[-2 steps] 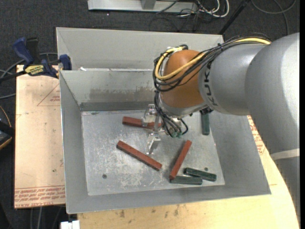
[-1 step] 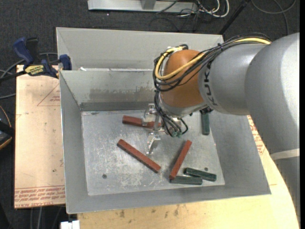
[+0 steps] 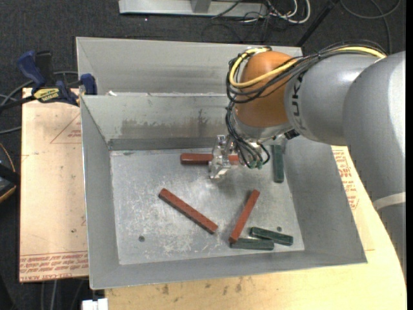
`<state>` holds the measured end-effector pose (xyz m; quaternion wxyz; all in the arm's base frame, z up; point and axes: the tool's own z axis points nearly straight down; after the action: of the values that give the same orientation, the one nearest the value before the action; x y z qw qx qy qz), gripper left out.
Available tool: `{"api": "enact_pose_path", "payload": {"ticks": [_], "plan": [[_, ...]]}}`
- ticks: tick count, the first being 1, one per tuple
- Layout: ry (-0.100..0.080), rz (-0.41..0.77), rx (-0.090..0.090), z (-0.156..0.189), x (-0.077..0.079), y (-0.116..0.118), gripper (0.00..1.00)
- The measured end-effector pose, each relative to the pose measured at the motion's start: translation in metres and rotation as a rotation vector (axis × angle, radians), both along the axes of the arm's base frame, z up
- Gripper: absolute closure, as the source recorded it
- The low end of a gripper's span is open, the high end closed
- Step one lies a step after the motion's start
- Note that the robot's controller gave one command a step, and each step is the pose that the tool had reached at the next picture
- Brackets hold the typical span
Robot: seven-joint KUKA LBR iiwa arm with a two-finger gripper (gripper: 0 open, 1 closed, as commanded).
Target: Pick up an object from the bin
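The gripper (image 3: 218,166) is set at the right end of the rear red bar (image 3: 195,159), likely for grasping it; its opening cannot be told

In the bin (image 3: 97,192), a short stick (image 3: 193,159) lies near the back wall, with the gripper (image 3: 219,166) at its right end. Right of the gripper lies a lengthwise stick (image 3: 278,165). Nearer the front, a long stick (image 3: 188,210) slants left of a steep stick (image 3: 244,215), whose front end meets a front stick (image 3: 251,243), with a corner stick (image 3: 271,236) just behind.

Black letters "KU" show on the arm (image 3: 348,102).
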<state>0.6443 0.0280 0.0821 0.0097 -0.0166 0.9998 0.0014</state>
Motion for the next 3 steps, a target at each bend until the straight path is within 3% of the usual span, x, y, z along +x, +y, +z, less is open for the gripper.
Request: {"api": "enact_pose_path", "payload": {"ticks": [1, 2, 3], "plan": [[0.017, 0.002, -0.001, -0.002, -0.004, 0.000, 0.00], [0.015, 0.001, -0.001, -0.002, -0.003, 0.000, 0.00], [0.022, 0.081, -0.002, 0.027, -0.015, -0.019, 0.00]]}}
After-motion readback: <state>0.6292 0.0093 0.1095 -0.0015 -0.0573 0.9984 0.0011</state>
